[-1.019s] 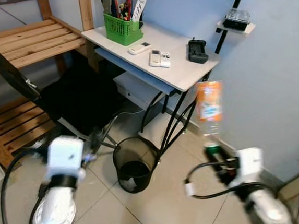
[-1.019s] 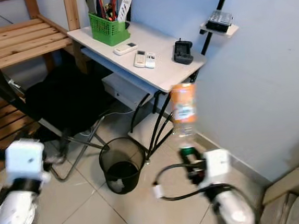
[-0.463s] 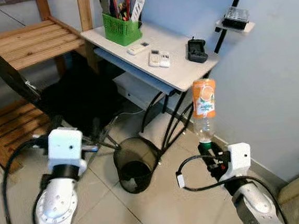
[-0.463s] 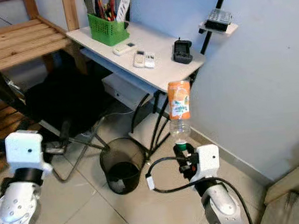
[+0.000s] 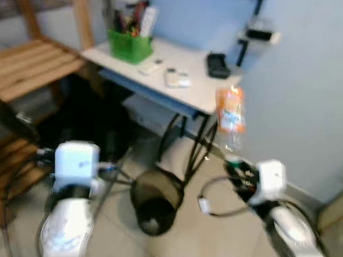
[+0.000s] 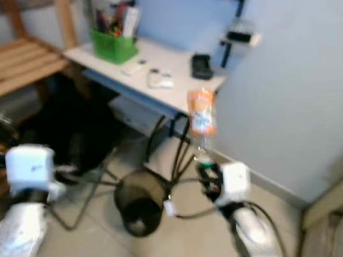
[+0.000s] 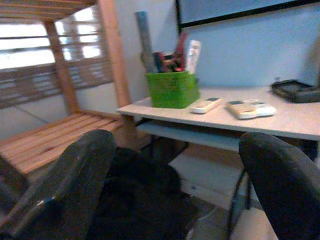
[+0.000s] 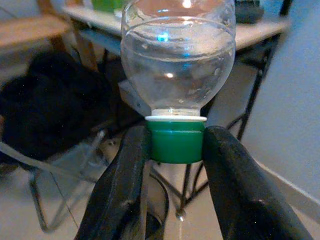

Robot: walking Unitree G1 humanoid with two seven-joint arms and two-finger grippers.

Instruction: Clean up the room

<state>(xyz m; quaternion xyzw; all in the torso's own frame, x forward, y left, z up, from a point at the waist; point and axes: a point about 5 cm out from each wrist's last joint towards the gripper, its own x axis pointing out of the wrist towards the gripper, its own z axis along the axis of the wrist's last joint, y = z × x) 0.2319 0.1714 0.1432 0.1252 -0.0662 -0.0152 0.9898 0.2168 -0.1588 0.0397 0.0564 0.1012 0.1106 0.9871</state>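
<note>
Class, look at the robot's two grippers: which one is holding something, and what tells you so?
The right gripper. Its two black fingers pinch the green cap of an upside-down bottle, while the left gripper is open, with nothing between its fingers.

Both head views are smeared with motion blur; edges of the desk (image 5: 179,82) and the green basket (image 5: 129,46) run soft, and the floor tiles lose their lines. The room is evenly lit, with no hard glare on the pale blue wall. Deep shade sits under the desk. The left wrist view is sharper, with bright daylight through slats at one side and its near fingers (image 7: 280,185) out of focus. In the right wrist view, small highlights glint on the clear bottle (image 8: 177,55); the background is blurred.
</note>
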